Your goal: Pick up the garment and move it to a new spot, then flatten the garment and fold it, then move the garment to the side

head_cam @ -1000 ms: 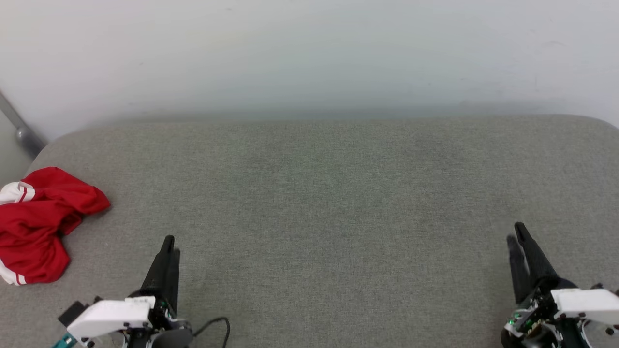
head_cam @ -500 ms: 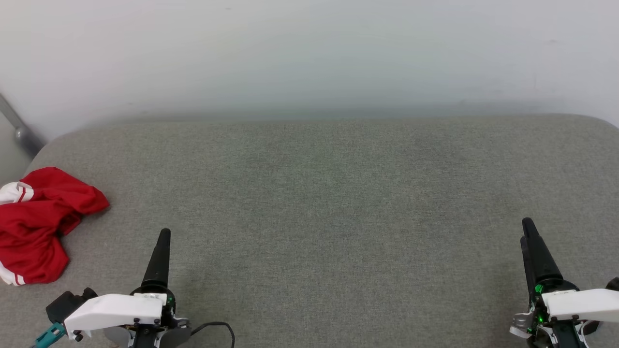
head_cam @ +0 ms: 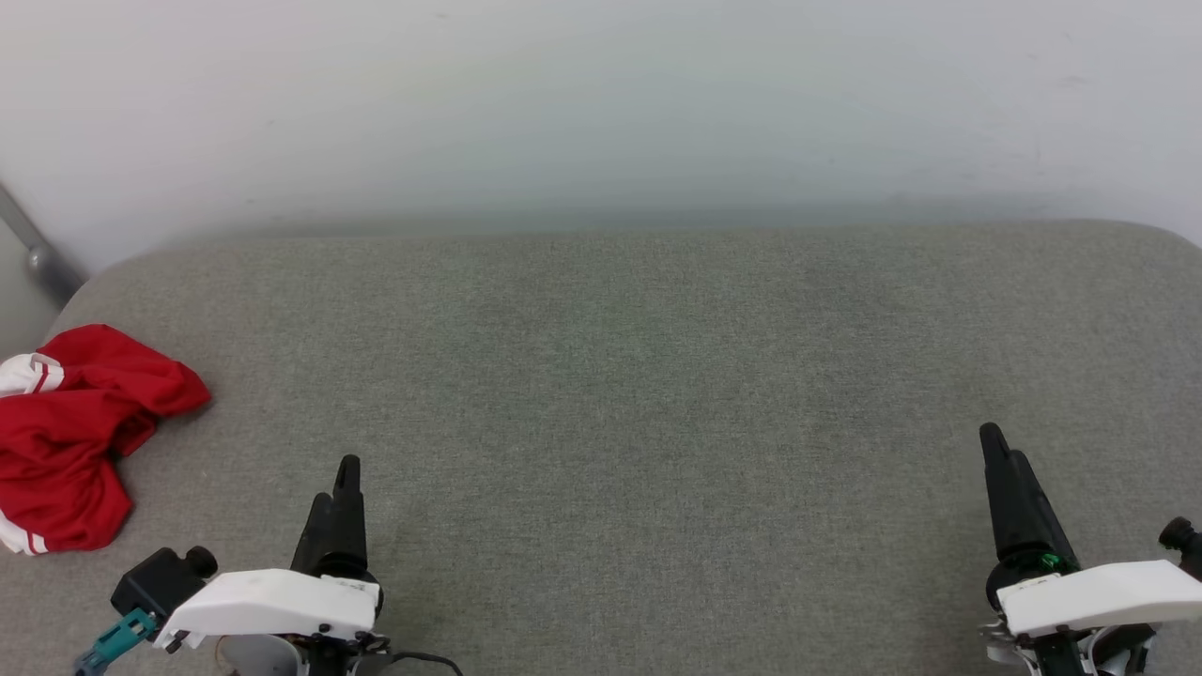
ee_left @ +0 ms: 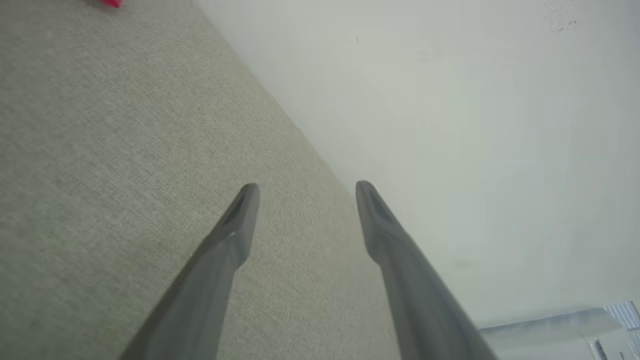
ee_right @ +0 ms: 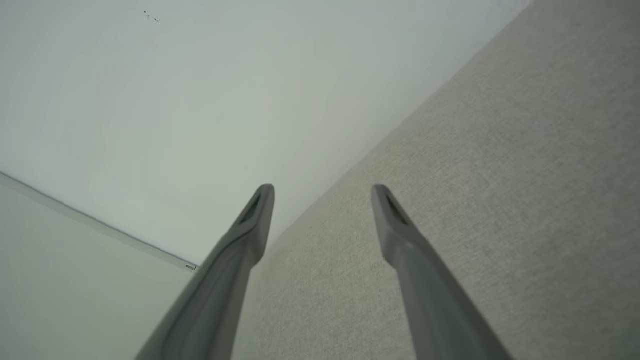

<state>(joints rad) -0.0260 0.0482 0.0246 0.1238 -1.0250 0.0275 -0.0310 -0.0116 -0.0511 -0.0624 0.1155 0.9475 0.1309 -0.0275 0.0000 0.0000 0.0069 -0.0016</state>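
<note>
The garment (head_cam: 70,437), a red jersey with a white sleeve and striped trim, lies crumpled at the far left edge of the grey table (head_cam: 620,376). A red scrap of it (ee_left: 110,3) shows at the top left of the left wrist view. My left gripper (head_cam: 338,488) hovers near the front left, to the right of the garment and apart from it. In the left wrist view its fingers (ee_left: 240,220) stand open with nothing between them (ee_left: 305,189). My right gripper (head_cam: 995,451) is at the front right, far from the garment. Its fingers (ee_right: 255,215) are spread open and empty (ee_right: 322,189).
A white wall (head_cam: 601,113) runs behind the table's far edge. A grey metal bar (head_cam: 33,249) slants at the far left beside the table's rounded corner. The table's grey fabric stretches bare between the two grippers.
Both grippers have gone from mostly open to fully open. The left gripper has shifted a little right and back toward me; the right gripper's tip has moved slightly left. The garment has not moved.
</note>
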